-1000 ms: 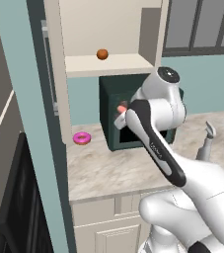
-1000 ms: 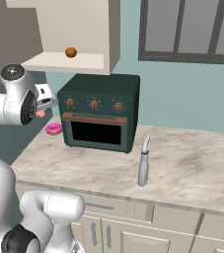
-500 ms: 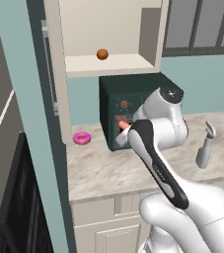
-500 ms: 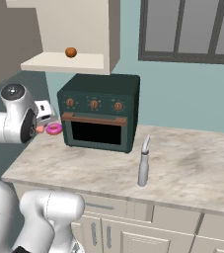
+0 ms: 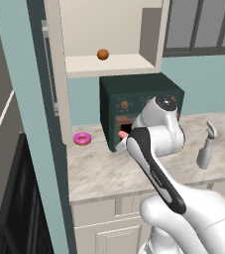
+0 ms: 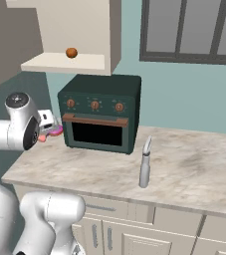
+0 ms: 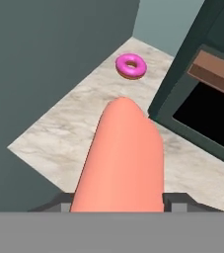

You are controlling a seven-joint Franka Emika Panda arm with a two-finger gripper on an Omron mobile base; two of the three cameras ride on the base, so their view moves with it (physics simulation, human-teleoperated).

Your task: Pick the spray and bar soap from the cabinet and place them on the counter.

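Orange-brown ball alone on cabinet shelf; hand clamping bar soap.

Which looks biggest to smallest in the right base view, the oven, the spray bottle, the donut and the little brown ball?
1. Oven, largest by far.
2. Spray bottle, slim, about half the oven's height.
3 and 4. Donut and brown ball: unsure. The arm hides most of the donut, and the ball sits up on the cabinet shelf.
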